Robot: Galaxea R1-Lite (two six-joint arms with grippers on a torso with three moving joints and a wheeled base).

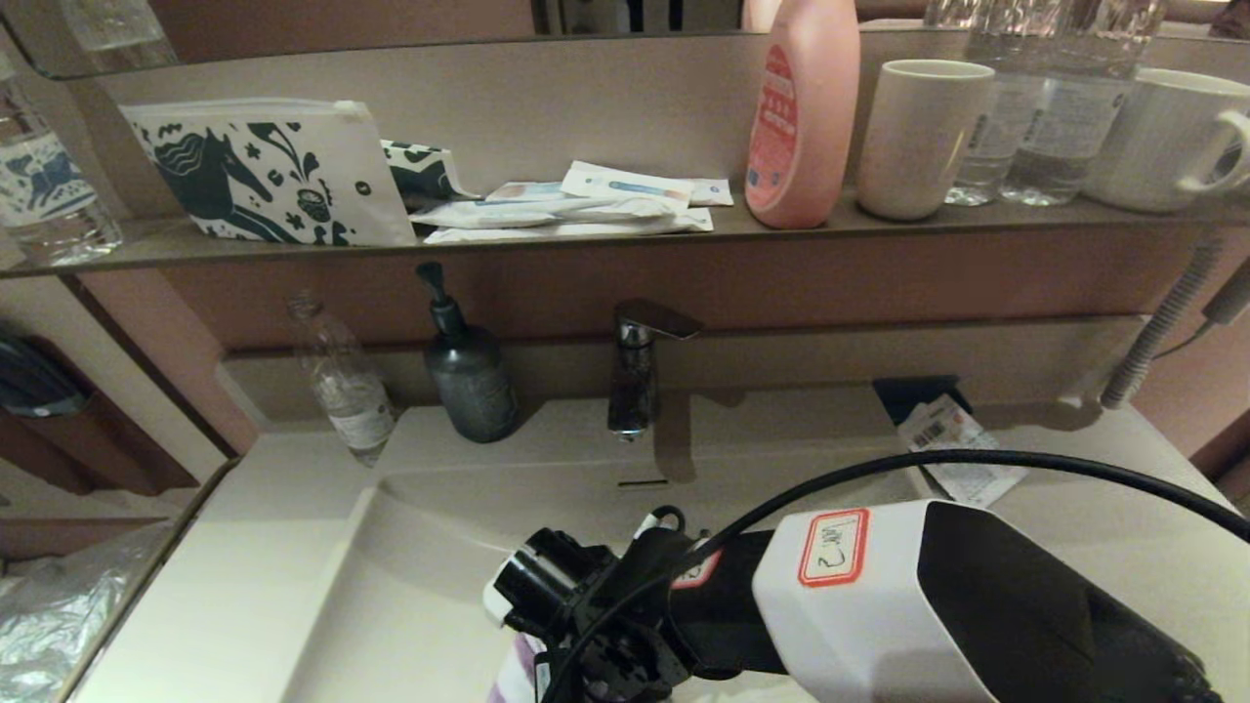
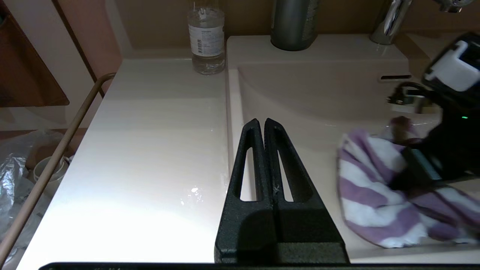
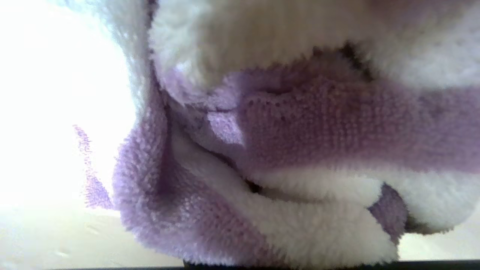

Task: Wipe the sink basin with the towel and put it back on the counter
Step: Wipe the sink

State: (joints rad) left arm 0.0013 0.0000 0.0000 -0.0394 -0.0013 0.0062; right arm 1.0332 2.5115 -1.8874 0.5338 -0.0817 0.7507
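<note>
closed flat against each other, the left gripper (image 2: 264, 123) hangs empty above the seam where the counter (image 2: 150, 150) meets the basin (image 2: 300, 97). the right gripper's (image 2: 416, 165) jaws are buried in the towel (image 2: 375, 187), gripping a bunched fold of it, with purple and white pile filling the right wrist view (image 3: 300, 131). the cloth droops in a loose heap onto the basin floor, near the front rim, just beside the left gripper but not touching it. in the head view only a striped corner (image 1: 518, 669) shows under the right arm, which reaches across from the right.

farther back, the overflow slot (image 1: 643, 482) sits in the curved rear wall under the faucet (image 1: 637, 371). a dark pump bottle (image 1: 469, 376) and a clear water bottle (image 1: 342, 386) stand on the ledge to the left of the faucet. a small packet (image 1: 952, 444) lies on the counter to the right. on the brown shelf (image 1: 625, 239) above are a horse-print pouch (image 1: 259, 176), sachets (image 1: 576, 205), a pink bottle (image 1: 803, 117) and mugs (image 1: 918, 137).
</note>
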